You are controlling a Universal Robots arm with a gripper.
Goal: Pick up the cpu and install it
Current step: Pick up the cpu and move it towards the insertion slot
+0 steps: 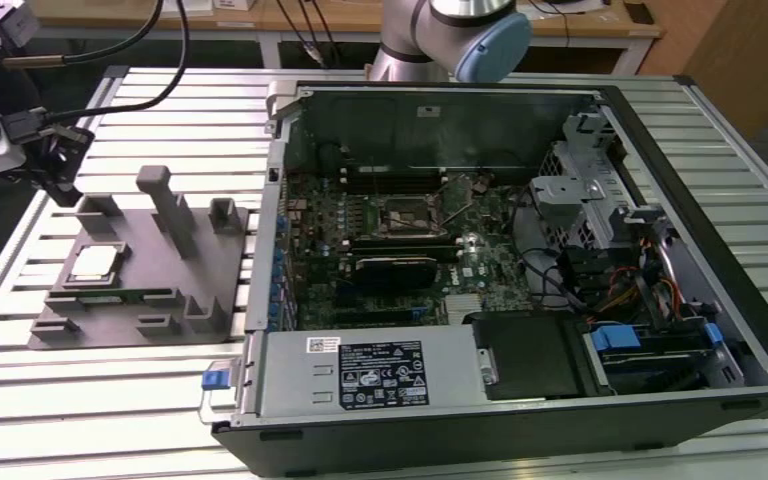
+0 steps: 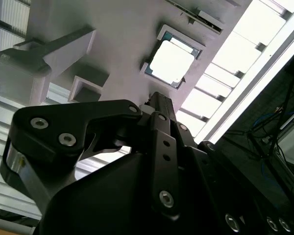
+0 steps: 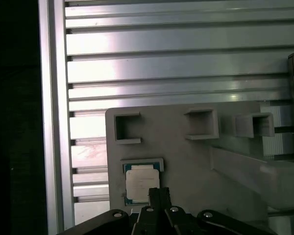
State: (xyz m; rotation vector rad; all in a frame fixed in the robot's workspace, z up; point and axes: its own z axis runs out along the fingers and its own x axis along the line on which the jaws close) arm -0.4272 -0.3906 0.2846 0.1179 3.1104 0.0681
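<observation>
My claw (image 3: 159,192), black metal with bolted links, has its fingers pressed together on nothing and hangs near the cpu (image 3: 142,181), apart from it. The chip is a flat square with no long axis. It lies silver plate up, with a blue-green rim, square in a shallow pocket of the matte grey holder (image 1: 131,330). The holder rests on the ribbed aluminium worktop (image 1: 91,400), beside the open computer case (image 1: 491,440).

The cpu (image 1: 95,262) was laid flat, shiny silver top plate upward, seated squarely in a shallow pocket of a grey holder block (image 1: 104,330), well to the exterior view's left of the open computer case (image 1: 704,300). In both wrist views a thin blue-green rim was shown around the plate.
</observation>
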